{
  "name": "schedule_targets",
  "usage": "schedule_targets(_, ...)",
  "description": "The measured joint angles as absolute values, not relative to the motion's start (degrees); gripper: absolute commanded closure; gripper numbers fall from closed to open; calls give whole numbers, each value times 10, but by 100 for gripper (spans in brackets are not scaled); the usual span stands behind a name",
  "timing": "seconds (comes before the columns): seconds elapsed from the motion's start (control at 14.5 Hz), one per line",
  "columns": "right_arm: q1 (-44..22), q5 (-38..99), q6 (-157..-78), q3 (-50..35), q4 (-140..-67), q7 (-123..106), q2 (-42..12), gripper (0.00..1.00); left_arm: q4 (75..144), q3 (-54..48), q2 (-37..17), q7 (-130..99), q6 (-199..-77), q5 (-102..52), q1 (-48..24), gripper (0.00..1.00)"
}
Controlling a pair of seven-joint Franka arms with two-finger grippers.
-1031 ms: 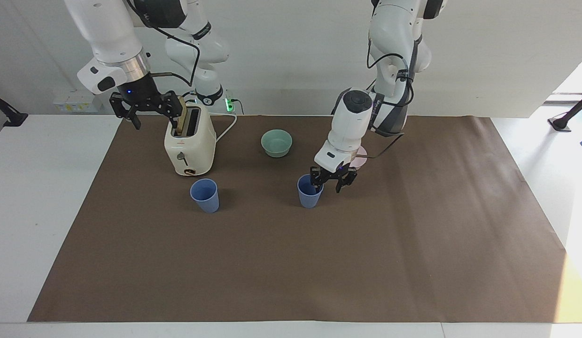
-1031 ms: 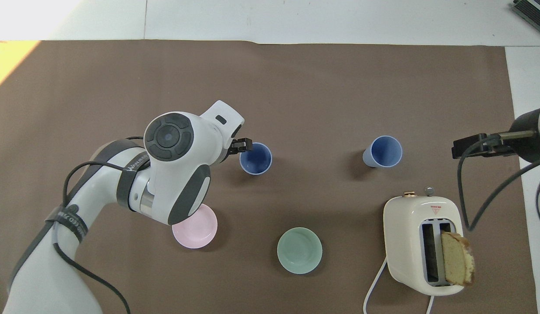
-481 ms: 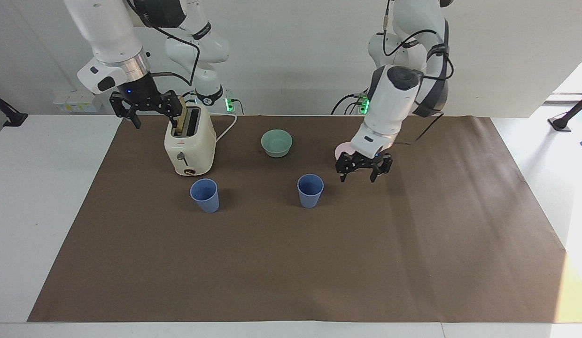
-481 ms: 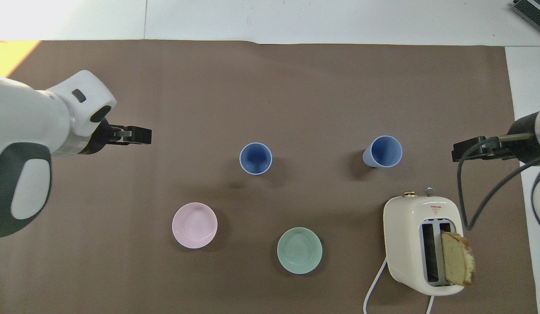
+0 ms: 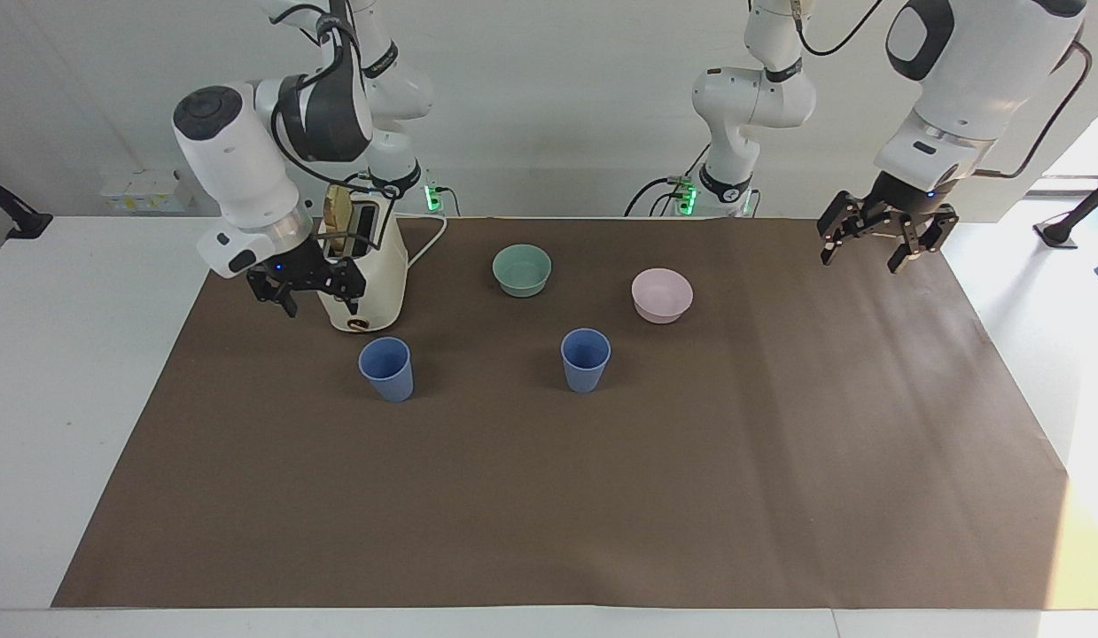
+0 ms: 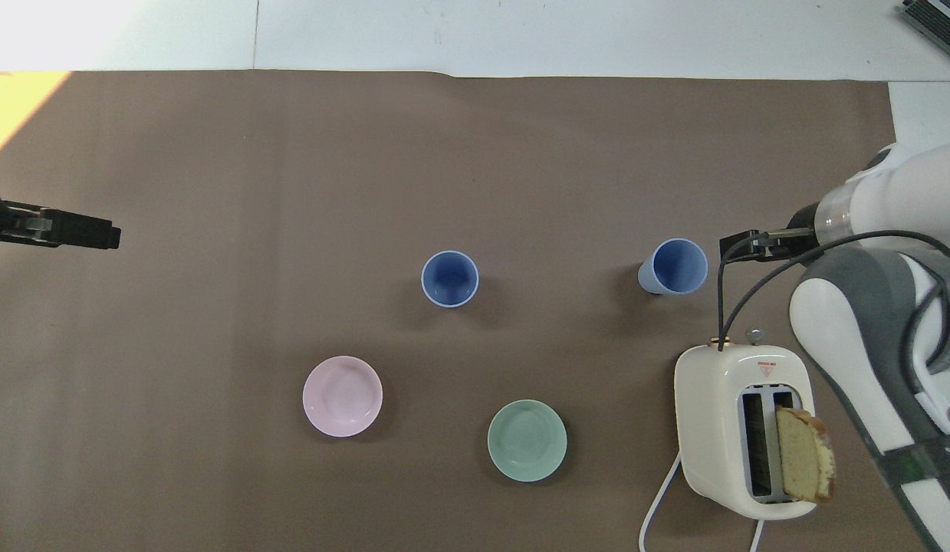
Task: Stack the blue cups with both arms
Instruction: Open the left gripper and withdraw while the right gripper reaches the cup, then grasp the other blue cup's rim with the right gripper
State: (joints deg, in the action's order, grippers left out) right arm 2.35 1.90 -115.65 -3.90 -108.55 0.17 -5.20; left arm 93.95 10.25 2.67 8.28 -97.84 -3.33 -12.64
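both blue cups stand upright and apart on the brown mat (image 5: 549, 496): one cup (image 5: 386, 368) by the toaster (image 5: 362, 266), the other (image 5: 586, 360) mid-table. right gripper (image 5: 307, 285) hovers open, empty, near the first, likely to grasp it; left gripper (image 5: 876, 241) waits open, empty.

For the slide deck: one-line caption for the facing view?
Two blue cups stand unstacked; right tool by the toaster, left tool raised aside.

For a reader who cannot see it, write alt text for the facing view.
Two small matte blue plastic cups stand apart, unstacked, on a brown mat. The right tool hangs open beside a cream toaster; the left tool waits open over the mat's edge.
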Motion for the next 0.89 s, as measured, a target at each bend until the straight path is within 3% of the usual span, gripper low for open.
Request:
schedule_targets(0.28,3,19,-1204,-40,-1085,2,-105,0,937,102,25,93,-970,-33,-101,0)
schedule_targets(0.62,-1,19,-1231,-40,-1109,2,-133,0,937,101,24,93,-959,-33,-100,0)
schedule_targets(0.69,-1,19,-1238,-39,-1116,2,-136,60,937,101,24,93,-950,-33,-100,0)
schedule_targets(0.76,-1,19,-1240,-39,-1120,3,-137,100,937,101,24,93,-941,-33,-100,0)
schedule_targets(0.89,-1,20,-1240,-39,-1121,3,-137,100,937,101,25,93,-931,-33,-100,0)
